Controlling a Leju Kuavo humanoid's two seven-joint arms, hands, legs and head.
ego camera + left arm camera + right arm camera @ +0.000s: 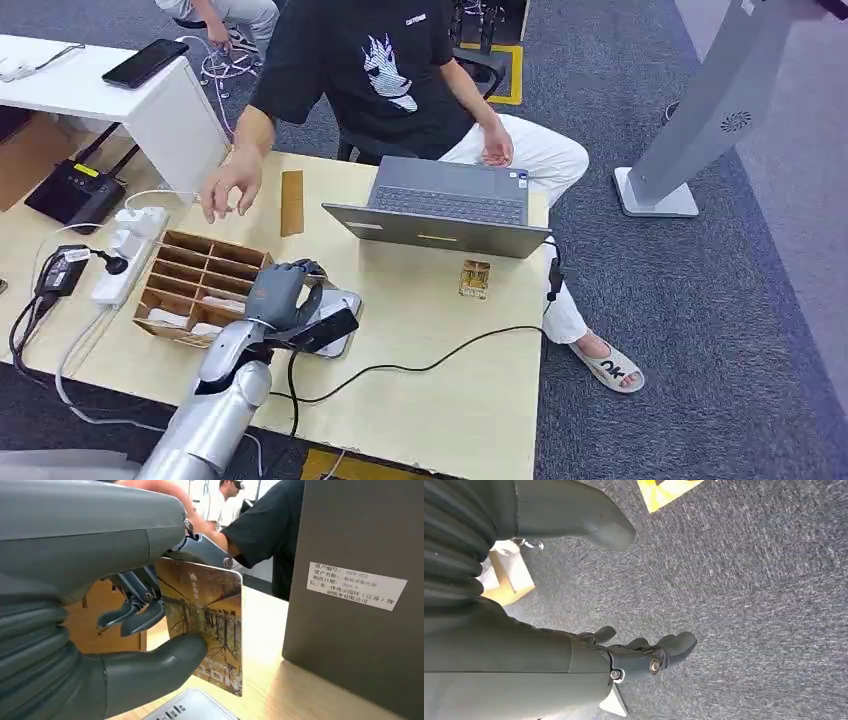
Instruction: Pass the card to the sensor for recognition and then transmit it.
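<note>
Left hand [125,630] pinching card [210,625] by one edge over sensor [335,325], could easily slip mid-scan; right hand [644,657] hanging loosely open, holding nothing.

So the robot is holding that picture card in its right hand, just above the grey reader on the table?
Not quite: the left hand holds the card, as the left wrist view shows. It is above the grey reader on the table.

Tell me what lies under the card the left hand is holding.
Below the card, pinched by the left hand, a pale grey sensor lies on the wooden table. The hand covers most of the sensor from above.
</note>
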